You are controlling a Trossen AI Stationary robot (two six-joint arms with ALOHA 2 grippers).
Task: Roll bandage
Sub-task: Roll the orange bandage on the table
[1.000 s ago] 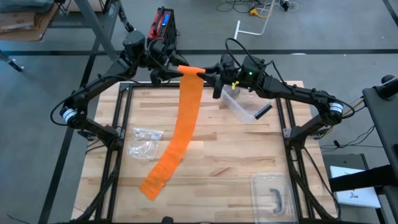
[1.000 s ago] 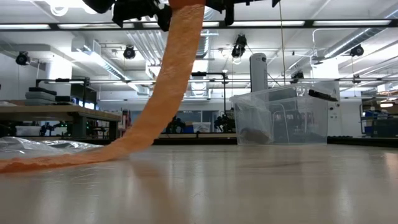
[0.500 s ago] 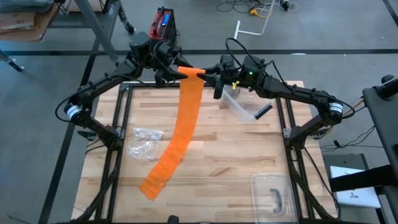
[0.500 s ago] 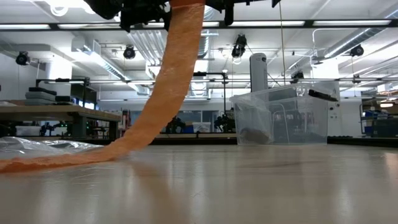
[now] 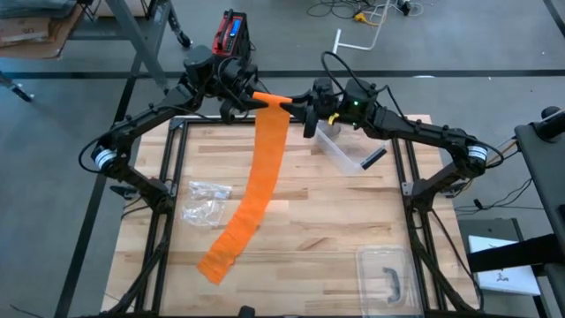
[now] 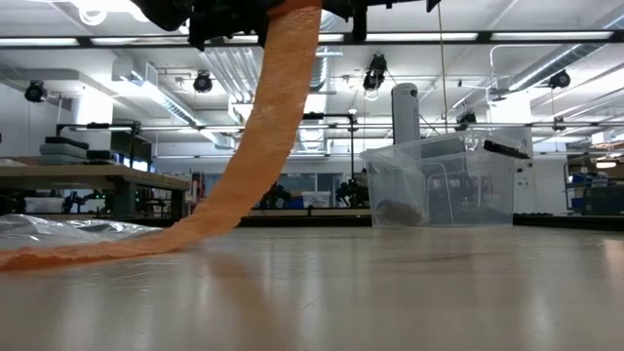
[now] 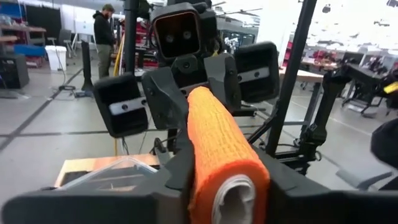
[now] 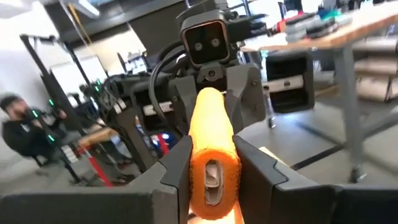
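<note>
Orange bandage (image 5: 261, 177): soft, light, crushable. I see left gripper (image 5: 250, 95) and right gripper (image 5: 296, 107) jaws clenched on roll ends; tail drapes limp to table (image 5: 335, 221).

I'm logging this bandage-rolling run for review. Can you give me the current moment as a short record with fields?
bandage roll: orange roll held in the air between the two arms, at the table's far edge
left end effector: shut on one end of the roll
right end effector: shut on the other end
loose strip: orange tail hangs down from the roll and trails across the wooden table
other items: clear bin, plastic wrapper, clear lid
</note>
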